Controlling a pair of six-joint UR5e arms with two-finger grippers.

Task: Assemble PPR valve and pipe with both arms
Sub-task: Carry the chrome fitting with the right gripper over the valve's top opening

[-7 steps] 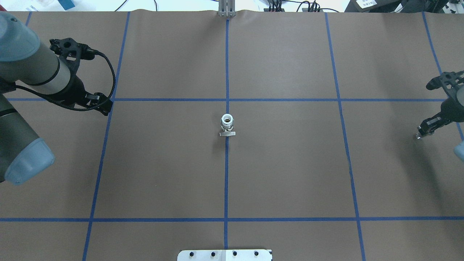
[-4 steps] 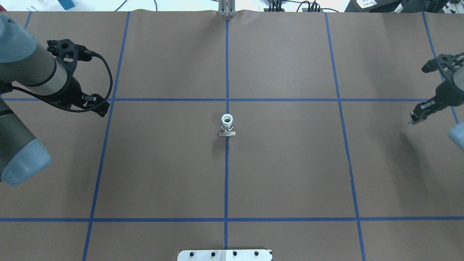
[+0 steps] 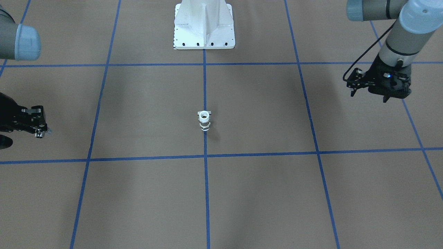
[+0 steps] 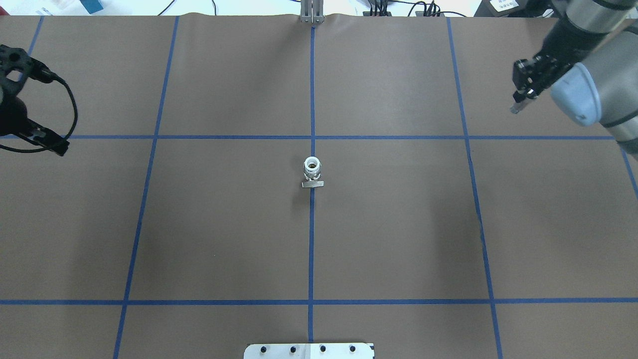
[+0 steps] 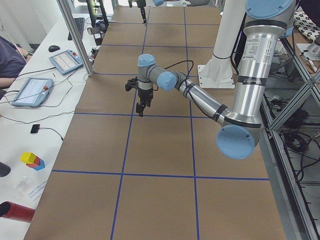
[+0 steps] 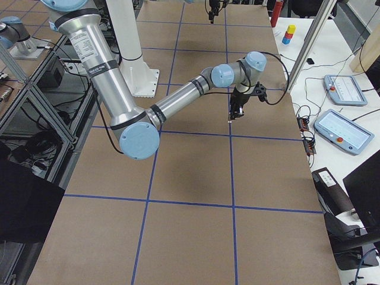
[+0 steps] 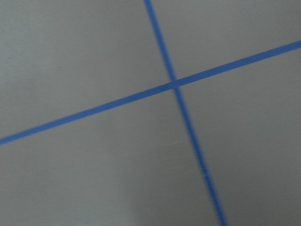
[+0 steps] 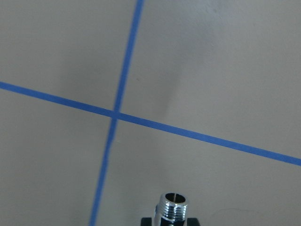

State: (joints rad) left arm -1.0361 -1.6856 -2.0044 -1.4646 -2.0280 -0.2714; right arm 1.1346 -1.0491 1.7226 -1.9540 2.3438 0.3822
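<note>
The PPR valve [image 4: 312,172] [image 3: 204,121] stands upright on the centre tape line, white end up and grey lever at its base, with neither gripper near it. My right gripper [image 4: 518,99] [image 3: 38,130] [image 8: 171,221] hangs over the table's far right part, shut on the pipe [image 8: 173,205], a small chrome threaded fitting that sticks out past the fingertips. My left gripper [image 4: 50,144] [image 3: 380,93] hovers over the table's left part with nothing in it. Its fingers do not show in the left wrist view, so I cannot tell whether it is open.
Blue tape lines [image 4: 311,249] divide the brown table cover into squares. The white robot base plate [image 3: 204,34] sits at the near edge, and a metal post [image 4: 311,12] at the far edge. Tablets [image 5: 30,90] and cables lie on a side bench.
My left arm has swung outward to the view's left edge. The right arm has moved toward the far side and slightly inward, the pipe still in its gripper. The valve has not moved.
</note>
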